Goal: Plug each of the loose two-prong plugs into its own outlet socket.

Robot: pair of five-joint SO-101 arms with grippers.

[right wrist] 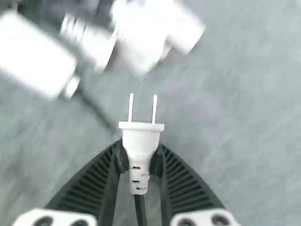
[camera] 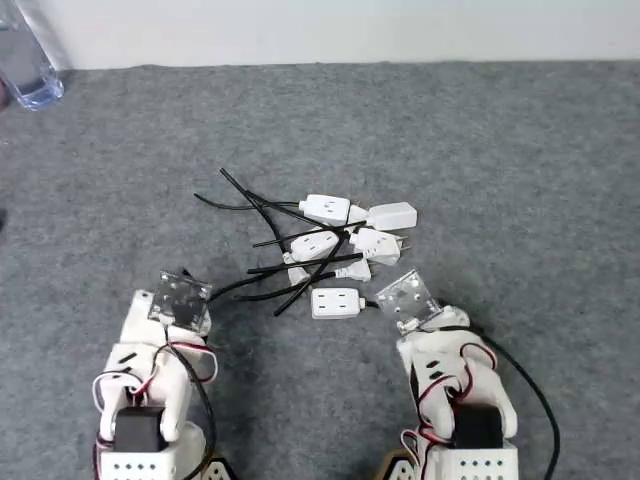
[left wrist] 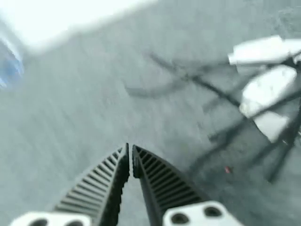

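Observation:
Several white outlet sockets and two-prong plugs lie tangled with black cords [camera: 262, 213] in the middle of the grey mat. One socket [camera: 335, 302] lies nearest, just to the left of my right gripper [camera: 400, 300]. Others sit behind it [camera: 327, 208] [camera: 315, 243], beside loose plugs [camera: 392, 215] [camera: 378, 243]. My right gripper [right wrist: 140, 148] is shut on a white plug [right wrist: 140, 136], its two prongs pointing at blurred white pieces [right wrist: 33, 54]. My left gripper [left wrist: 130, 151] is shut with nothing in it, to the left of the pile [left wrist: 268, 89], low over the mat [camera: 180, 300].
A clear bottle [camera: 25, 70] stands at the far left corner. A white wall [camera: 350, 30] borders the mat along the back. Bare grey mat [camera: 520, 180] spreads to the right and behind the pile.

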